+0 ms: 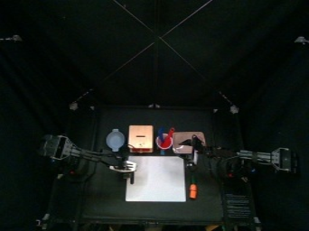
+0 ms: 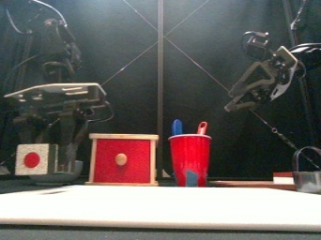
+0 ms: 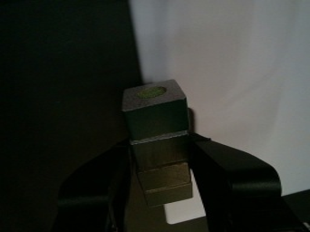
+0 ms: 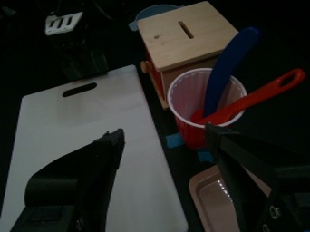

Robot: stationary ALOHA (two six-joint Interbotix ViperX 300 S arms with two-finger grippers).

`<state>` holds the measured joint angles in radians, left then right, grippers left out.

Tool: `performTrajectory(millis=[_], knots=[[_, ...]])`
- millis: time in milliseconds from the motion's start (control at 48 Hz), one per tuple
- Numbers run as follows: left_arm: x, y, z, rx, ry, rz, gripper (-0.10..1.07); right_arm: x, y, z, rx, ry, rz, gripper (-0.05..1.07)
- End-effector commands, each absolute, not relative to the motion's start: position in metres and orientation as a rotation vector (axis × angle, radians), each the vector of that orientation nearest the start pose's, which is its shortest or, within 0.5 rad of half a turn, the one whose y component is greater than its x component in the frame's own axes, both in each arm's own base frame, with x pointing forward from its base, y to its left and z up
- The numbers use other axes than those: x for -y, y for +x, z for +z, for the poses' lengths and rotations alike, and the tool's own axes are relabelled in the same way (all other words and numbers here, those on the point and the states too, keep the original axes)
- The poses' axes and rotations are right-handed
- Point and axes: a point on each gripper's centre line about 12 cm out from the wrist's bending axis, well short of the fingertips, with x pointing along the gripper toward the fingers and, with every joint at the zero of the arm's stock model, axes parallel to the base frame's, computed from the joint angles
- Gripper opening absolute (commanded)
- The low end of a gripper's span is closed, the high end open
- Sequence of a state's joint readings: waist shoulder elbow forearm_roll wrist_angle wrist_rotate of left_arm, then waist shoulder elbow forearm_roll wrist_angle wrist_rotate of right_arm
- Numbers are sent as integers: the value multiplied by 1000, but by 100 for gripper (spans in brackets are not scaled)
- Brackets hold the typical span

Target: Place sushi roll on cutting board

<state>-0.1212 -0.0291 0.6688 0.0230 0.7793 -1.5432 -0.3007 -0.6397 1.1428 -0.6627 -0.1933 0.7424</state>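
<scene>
My left gripper (image 3: 158,152) is shut on the sushi roll (image 3: 155,104), a dark block with a greenish centre on its end face. The roll hangs over the dark table right beside the left edge of the white cutting board (image 3: 230,63). In the top view the left gripper (image 1: 125,171) is at the board's (image 1: 161,180) left edge. My right gripper (image 4: 161,136) is open and empty above the pinkish tray, near the red cup. In the top view the right gripper (image 1: 193,162) is just beyond the board's far right corner.
Behind the board stand a red cup (image 4: 200,95) holding a blue and a red utensil, a wooden box with a slot (image 4: 182,36), a bluish dish (image 1: 115,140) and a pinkish tray (image 1: 196,140). A small orange thing (image 1: 193,191) lies at the board's right edge.
</scene>
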Motion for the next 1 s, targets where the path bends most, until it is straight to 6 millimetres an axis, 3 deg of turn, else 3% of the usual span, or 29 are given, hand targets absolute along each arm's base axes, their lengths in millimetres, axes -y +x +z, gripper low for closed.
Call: performTrajectory(millis=[0,458,979], knots=[[39,326,148,-1133,-1141,944,75,58,236,223,-316,156,-190,99],[41,376,155,-1082,-1126,895,75,56,235,222,-318,169,-188,99],[48,433,149,-1053,-1152,868,75,55,235,220,-325,163,-184,99]])
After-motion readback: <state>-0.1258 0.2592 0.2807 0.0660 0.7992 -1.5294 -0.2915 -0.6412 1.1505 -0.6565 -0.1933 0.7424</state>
